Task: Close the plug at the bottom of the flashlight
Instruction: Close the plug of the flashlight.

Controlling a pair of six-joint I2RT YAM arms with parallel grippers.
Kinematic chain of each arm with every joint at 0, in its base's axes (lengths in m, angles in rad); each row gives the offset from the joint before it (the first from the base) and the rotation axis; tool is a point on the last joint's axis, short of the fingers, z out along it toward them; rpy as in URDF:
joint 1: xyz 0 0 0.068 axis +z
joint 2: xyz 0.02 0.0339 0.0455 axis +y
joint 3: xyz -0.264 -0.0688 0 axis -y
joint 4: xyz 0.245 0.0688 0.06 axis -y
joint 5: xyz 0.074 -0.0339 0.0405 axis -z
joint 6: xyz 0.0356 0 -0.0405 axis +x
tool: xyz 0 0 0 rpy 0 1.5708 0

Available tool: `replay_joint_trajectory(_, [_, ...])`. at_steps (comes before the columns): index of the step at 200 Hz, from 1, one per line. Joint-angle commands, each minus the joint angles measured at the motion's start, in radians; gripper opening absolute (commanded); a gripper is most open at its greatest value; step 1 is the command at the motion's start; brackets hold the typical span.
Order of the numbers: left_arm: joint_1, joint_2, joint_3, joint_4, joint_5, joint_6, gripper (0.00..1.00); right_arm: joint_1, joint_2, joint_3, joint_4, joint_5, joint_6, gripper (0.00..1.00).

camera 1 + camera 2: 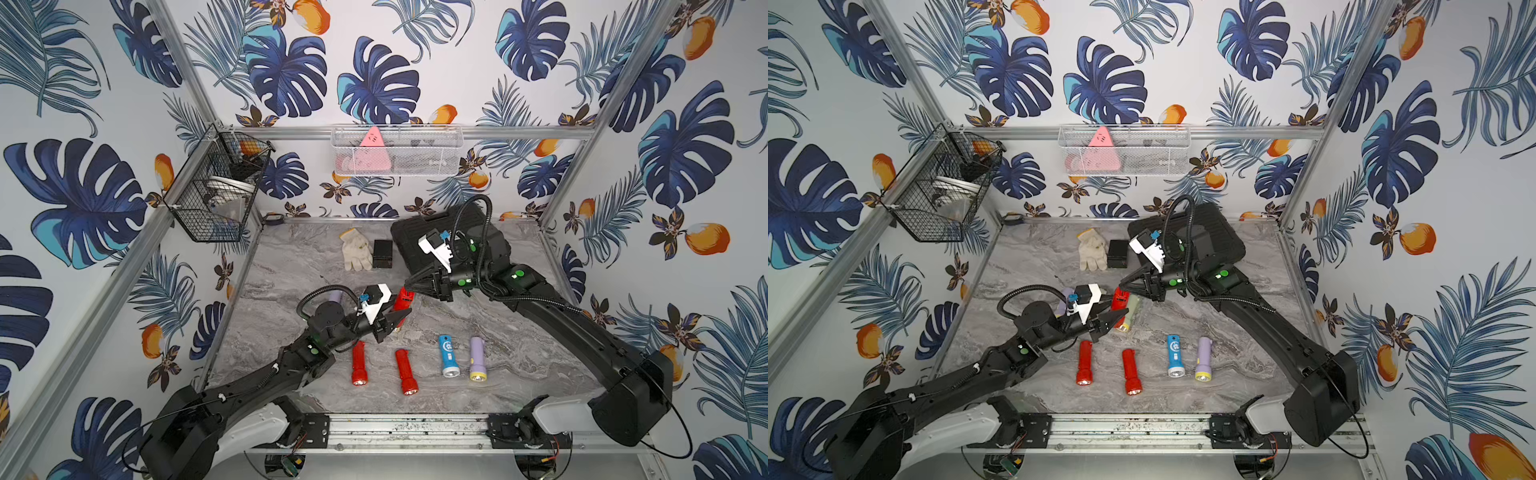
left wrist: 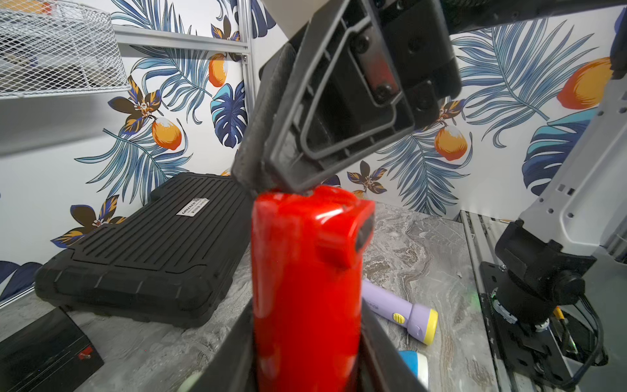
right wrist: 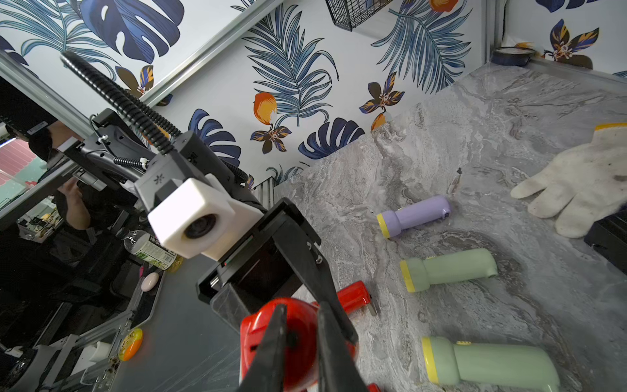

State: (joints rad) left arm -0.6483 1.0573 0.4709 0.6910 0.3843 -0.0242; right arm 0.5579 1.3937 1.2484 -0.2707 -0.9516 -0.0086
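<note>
My left gripper (image 1: 397, 320) (image 1: 1115, 318) (image 2: 307, 339) is shut on the body of a red flashlight (image 1: 404, 300) (image 1: 1119, 300) (image 2: 305, 271) (image 3: 268, 325), holding it off the table with its bottom end pointing at the right arm. My right gripper (image 1: 409, 284) (image 1: 1126, 284) (image 3: 301, 307) is shut to a thin slit, and its fingertips (image 2: 261, 169) rest against that bottom end. The red piece (image 3: 354, 297) (image 2: 337, 253) with a metal prong, outside the right jaws, is the end of another red flashlight lying on the table.
Two red flashlights (image 1: 358, 363) (image 1: 405, 372), a blue one (image 1: 448, 355) and a purple one (image 1: 477, 359) lie in a row near the front. Green flashlights (image 3: 448, 269) (image 3: 488, 366) and another purple one (image 3: 414, 215) lie beyond. Black case (image 1: 453, 237), glove (image 1: 356, 249) and small black box (image 1: 382, 253) at the back.
</note>
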Motion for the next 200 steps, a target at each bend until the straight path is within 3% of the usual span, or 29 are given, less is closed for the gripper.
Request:
replay_joint_trajectory(1, [0.001, -0.012, 0.011, 0.142, 0.001, 0.013, 0.00, 0.004, 0.011, -0.005, -0.043, -0.010, 0.007, 0.11])
replay_joint_trajectory(57, [0.001, -0.017, 0.015, 0.131, 0.010, 0.012, 0.00, 0.001, -0.010, 0.012, -0.045, 0.050, -0.006, 0.03])
replay_joint_trajectory(116, [0.000, -0.021, 0.026, 0.127, 0.036, -0.002, 0.00, -0.054, -0.022, 0.047, -0.038, 0.183, -0.001, 0.09])
replay_joint_trajectory(154, [0.000, -0.016, 0.030, 0.122, 0.036, -0.013, 0.00, -0.060, -0.038, 0.044, -0.030, 0.363, 0.020, 0.20])
replay_joint_trajectory(178, [-0.003, -0.007, 0.077, 0.014, -0.033, -0.046, 0.00, -0.064, -0.068, -0.010, 0.025, 0.540, 0.074, 0.30])
replay_joint_trajectory(200, [-0.015, 0.018, 0.156, -0.166, -0.122, -0.067, 0.00, -0.075, -0.099, -0.079, 0.072, 0.737, 0.139, 0.52])
